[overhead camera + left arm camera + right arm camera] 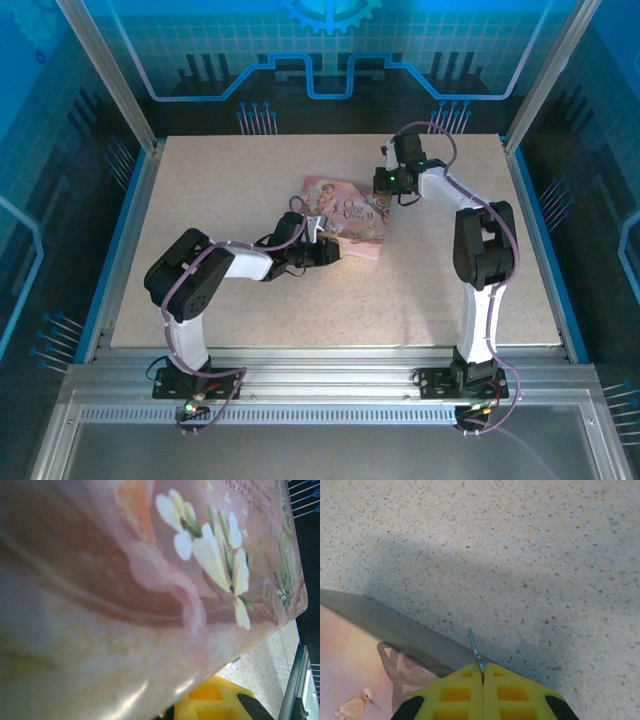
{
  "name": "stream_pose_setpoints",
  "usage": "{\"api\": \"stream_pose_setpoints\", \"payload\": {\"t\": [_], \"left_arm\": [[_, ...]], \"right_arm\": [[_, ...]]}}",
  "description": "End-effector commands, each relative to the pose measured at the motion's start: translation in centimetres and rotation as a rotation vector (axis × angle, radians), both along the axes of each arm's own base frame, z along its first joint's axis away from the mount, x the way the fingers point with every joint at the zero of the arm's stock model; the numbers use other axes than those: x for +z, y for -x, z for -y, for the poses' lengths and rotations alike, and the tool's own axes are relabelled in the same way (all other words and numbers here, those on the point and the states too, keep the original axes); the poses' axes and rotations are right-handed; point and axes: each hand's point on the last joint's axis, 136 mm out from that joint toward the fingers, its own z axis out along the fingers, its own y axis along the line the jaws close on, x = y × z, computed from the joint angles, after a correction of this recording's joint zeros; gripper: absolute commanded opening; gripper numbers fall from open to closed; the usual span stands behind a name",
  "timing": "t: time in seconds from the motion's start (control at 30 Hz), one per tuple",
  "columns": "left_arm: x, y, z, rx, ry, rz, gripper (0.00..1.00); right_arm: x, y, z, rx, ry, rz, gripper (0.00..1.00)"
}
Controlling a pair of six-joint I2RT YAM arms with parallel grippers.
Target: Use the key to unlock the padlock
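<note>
My right gripper [483, 672] is shut on the key [475, 650], a thin metal blade sticking out past the yellow fingertips, well above the table [530, 550] by the edge of the pink tin [350, 675]. From above, the right gripper [386, 192] hangs at the far right corner of the tin [350, 215]. My left gripper [318, 238] is shut on something at the tin's near side. The left wrist view has the tin's flowered lid [150, 580] very close, with one yellow finger [212, 705] beneath it. The padlock is hidden.
The tin lies near the middle of the speckled table [230, 190]. Metal frame posts and blue panels ring the table, and a rail [320, 365] runs along the near edge by the arm bases.
</note>
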Motion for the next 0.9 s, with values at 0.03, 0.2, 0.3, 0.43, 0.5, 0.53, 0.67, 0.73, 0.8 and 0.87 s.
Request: {"api": "stream_pose_setpoints", "payload": {"t": [0.03, 0.2, 0.3, 0.43, 0.5, 0.53, 0.67, 0.73, 0.8, 0.87], "left_arm": [[0.7, 0.8, 0.3, -0.028, -0.008, -0.053, 0.07], [0.4, 1.3, 1.0, -0.044, -0.003, -0.065, 0.07], [0.3, 1.3, 1.1, -0.031, 0.011, -0.072, 0.07], [0.5, 1.4, 1.4, -0.029, 0.021, -0.079, 0.08], [0.5, 1.5, 1.6, -0.035, 0.016, -0.088, 0.08], [0.5, 1.6, 1.7, -0.036, 0.016, -0.09, 0.08], [0.6, 1.2, 2.3, -0.017, 0.044, -0.104, 0.08], [0.7, 0.9, 2.7, -0.008, 0.061, -0.116, 0.08], [0.8, 0.8, 3.2, -0.005, 0.069, -0.129, 0.08], [0.9, 0.7, 3.9, -0.01, 0.082, -0.138, 0.08]], "right_arm": [[1.5, 0.7, 2.4, -0.055, -0.005, -0.002, 0.0], [1.2, 0.2, 4.0, -0.11, 0.02, -0.001, 0.0], [0.9, -0.1, 5.0, -0.148, 0.049, -0.009, 0.0], [1.9, 0.1, 7.2, -0.212, 0.051, 0.017, 0.0], [2.9, 0.4, 8.2, -0.231, 0.05, 0.035, 0.0], [3.4, 0.7, 8.8, -0.244, 0.043, 0.043, 0.0], [5.1, 2.2, 9.5, -0.253, 0.004, 0.074, 0.0], [5.6, 3.2, 8.8, -0.225, -0.035, 0.077, 0.0], [5.9, 4.5, 7.8, -0.194, -0.074, 0.078, 0.0], [6.2, 5.9, 6.8, -0.156, -0.117, 0.086, 0.0]]}}
